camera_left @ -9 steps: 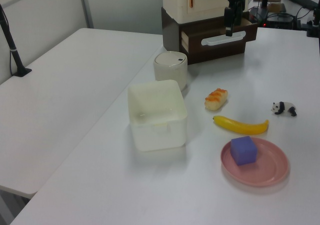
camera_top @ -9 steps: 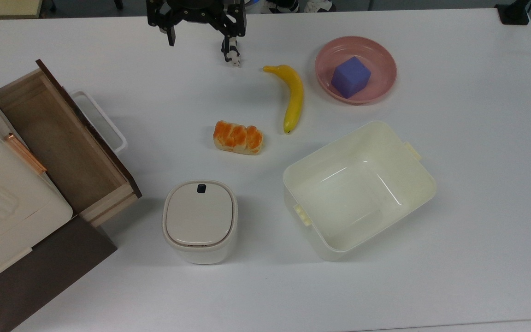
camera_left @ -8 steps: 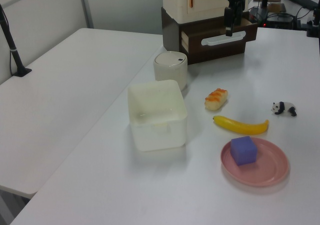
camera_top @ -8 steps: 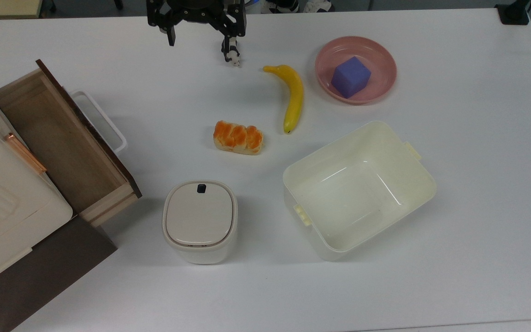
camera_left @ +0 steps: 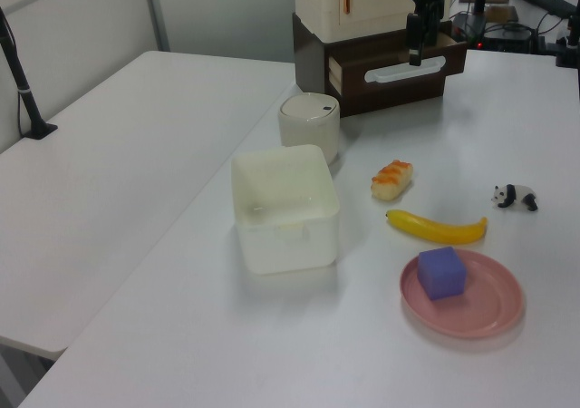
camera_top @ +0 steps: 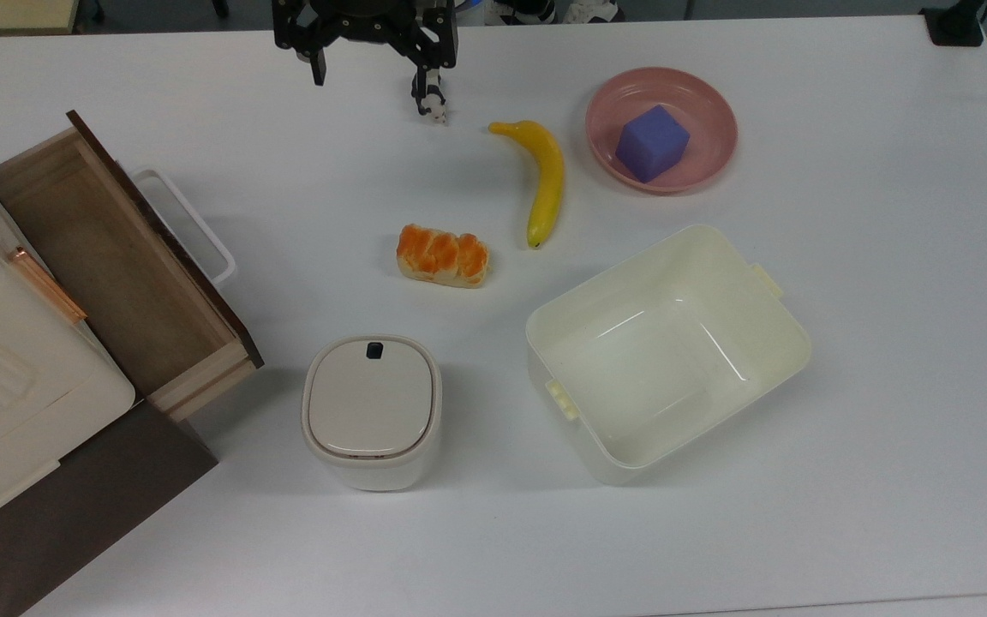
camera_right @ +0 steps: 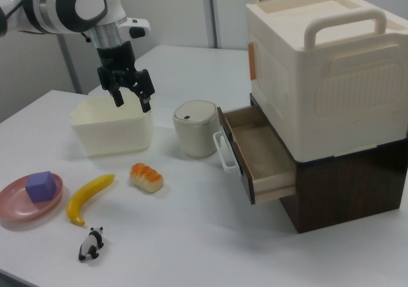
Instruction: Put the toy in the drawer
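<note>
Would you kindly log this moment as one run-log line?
gripper: open, raised, holding nothing | toy: on table, beside banana | drawer: open, holding nothing | step: toy not yet grasped

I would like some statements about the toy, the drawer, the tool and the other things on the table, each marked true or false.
1. The drawer is pulled open and nothing lies inside it. True.
2. The toy is held by the tool. False: the toy stands on the table, and the tool is open and empty, up in the air.
3. The purple cube lies in the pink plate. True.
4. The banana lies inside the cream tub. False: it lies on the table, beside the plate.
5. The small bin has its lid on. True.
</note>
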### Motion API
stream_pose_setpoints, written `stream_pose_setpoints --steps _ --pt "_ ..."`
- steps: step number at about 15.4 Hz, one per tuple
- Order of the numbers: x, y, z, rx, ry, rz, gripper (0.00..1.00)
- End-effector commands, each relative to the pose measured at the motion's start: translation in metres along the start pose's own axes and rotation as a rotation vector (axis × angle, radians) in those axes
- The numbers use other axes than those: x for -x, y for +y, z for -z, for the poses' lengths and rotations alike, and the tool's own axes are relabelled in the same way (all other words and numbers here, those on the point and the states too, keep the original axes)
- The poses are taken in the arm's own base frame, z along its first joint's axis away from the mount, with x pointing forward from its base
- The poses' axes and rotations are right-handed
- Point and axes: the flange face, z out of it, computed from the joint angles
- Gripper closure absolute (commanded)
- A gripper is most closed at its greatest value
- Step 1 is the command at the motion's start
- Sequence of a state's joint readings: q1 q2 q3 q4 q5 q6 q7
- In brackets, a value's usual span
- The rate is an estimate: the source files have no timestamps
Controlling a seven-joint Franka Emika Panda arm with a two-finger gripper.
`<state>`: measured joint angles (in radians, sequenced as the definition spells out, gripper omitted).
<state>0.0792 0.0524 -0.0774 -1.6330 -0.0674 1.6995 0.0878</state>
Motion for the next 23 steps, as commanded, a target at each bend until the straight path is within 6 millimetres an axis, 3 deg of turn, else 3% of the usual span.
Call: stream_pose_setpoints --steps 1,11,17,23 --pt "0.007 0.000 0.007 -0.017 -0.023 -0.011 0.00" --pt "0.005 -0.012 -0.002 -0.018 -0.029 0.009 0.00" --pt "0.013 -0.062 -0.016 -0.014 -0.058 0.084 0.00" --pt "0.020 -0.096 -0.042 -0.009 -0.077 0.145 0.00"
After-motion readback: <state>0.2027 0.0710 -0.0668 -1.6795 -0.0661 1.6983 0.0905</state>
